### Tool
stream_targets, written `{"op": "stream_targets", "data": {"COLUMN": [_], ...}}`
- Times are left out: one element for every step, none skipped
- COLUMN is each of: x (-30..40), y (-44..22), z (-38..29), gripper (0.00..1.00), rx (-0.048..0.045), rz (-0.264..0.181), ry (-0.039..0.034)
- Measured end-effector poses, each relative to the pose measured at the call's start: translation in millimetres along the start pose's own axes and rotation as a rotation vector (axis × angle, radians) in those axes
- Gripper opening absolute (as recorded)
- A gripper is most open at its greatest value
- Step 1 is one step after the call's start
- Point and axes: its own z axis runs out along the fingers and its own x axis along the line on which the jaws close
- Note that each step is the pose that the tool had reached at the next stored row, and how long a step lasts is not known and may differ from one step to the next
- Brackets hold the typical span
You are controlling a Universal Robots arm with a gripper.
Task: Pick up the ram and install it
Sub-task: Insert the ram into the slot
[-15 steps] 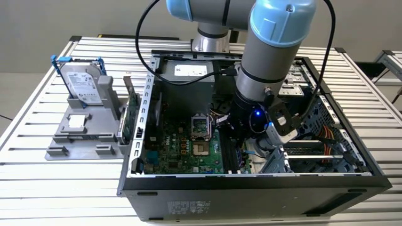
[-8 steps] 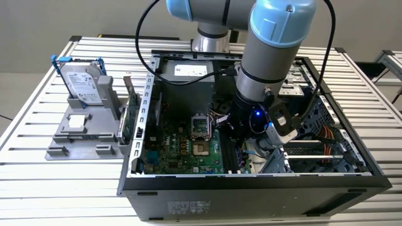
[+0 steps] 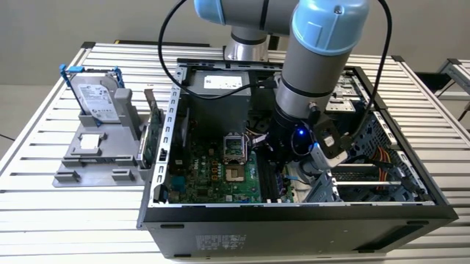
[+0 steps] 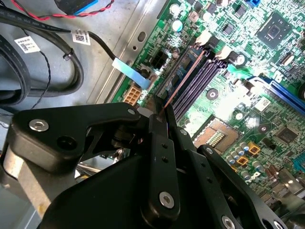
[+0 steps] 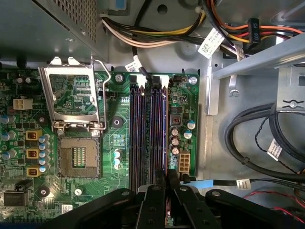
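Exterior view, my arm: it reaches down into the open computer case [image 3: 294, 212], and my gripper [image 3: 294, 159] sits low over the motherboard [image 3: 213, 170], beside the slots toward the exterior view's right.
Exterior view, outside the case: a silver hard drive [image 3: 96, 96] in a blue frame stands on the grey fixture [image 3: 96, 159] on the slatted table [image 3: 44, 209], at the exterior view's left.
Second wrist view, my grip: my black fingers [image 4: 159, 143] are pressed together on the ram [image 4: 183, 78], pinching its near end.
Second wrist view, the ram: it runs edge-on, thin, away from my fingers, along the dark memory slots [image 4: 200, 81] and standing in the slot next to the case wall.
First wrist view, my gripper [image 5: 167, 191]: its fingers meet over the end of the slot bank [image 5: 148, 129].
First wrist view, the ram [image 5: 165, 129]: I see a thin edge in the slot beside the capacitors.
First wrist view, neighbours: the open CPU socket [image 5: 76, 105] lies beside the slots.
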Motion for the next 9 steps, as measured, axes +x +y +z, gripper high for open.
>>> {"op": "stream_targets", "data": {"x": [0.3, 0.5, 0.5, 0.5, 0.5, 0.5, 0.5, 0.5, 0.5], "y": [0.2, 0.3, 0.3, 0.3, 0.3, 0.3, 0.3, 0.4, 0.3], "z": [0.0, 0.1, 0.3, 0.5, 0.5, 0.5, 0.5, 0.5, 0.5], "gripper": [0.0, 0.0, 0.0, 0.0, 0.0, 0.0, 0.0, 0.0, 0.0], "rx": [0.0002, 0.0, 0.0001, -0.0001, -0.0001, -0.0002, -0.0002, -0.0002, -0.0002], "rz": [0.0, 0.0, 0.0, 0.0, 0.0, 0.0, 0.0, 0.0, 0.0], "ry": [0.0, 0.0, 0.0001, 0.0001, 0.0002, 0.0003, 0.0004, 0.0005, 0.0005]}}
